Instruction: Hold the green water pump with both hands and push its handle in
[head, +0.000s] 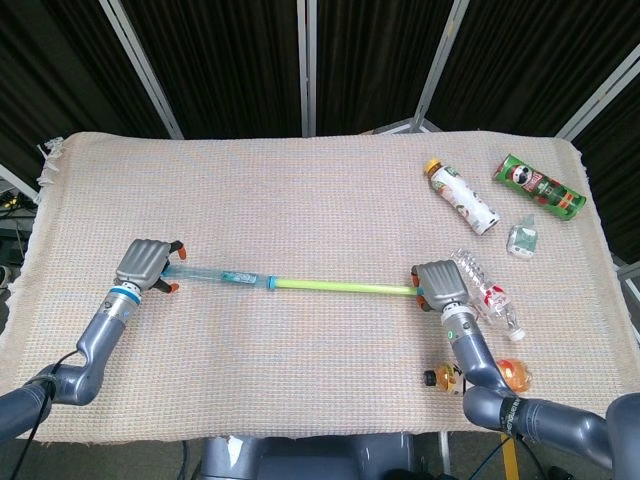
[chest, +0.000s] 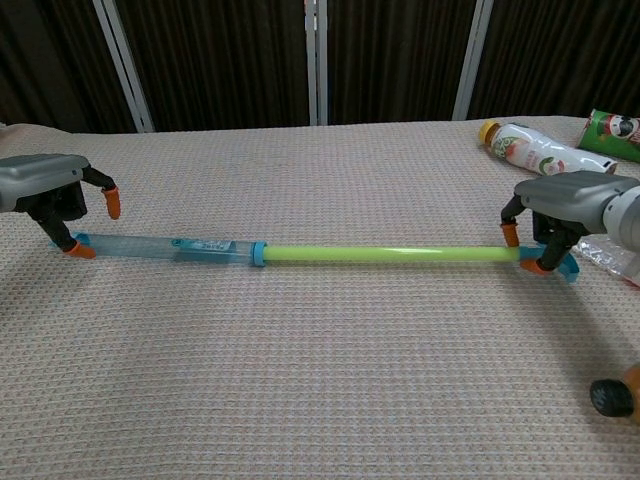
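Note:
The water pump lies flat across the woven cloth. Its clear blue barrel (head: 225, 276) (chest: 170, 247) is on the left and its green rod (head: 340, 287) (chest: 390, 254) is drawn far out to the right. My left hand (head: 147, 264) (chest: 50, 185) arches over the barrel's nozzle end, with fingertips spread on either side and one fingertip raised above the barrel. My right hand (head: 440, 283) (chest: 565, 205) grips the blue handle end (chest: 568, 270) of the rod, fingers on both sides of it.
A drink bottle (head: 462, 196) (chest: 545, 152), a green snack can (head: 538, 185) (chest: 615, 133) and a small clear bottle (head: 521, 238) lie at the back right. A clear water bottle (head: 487, 292) lies just right of my right hand, an orange bottle (head: 510, 375) nearer the front.

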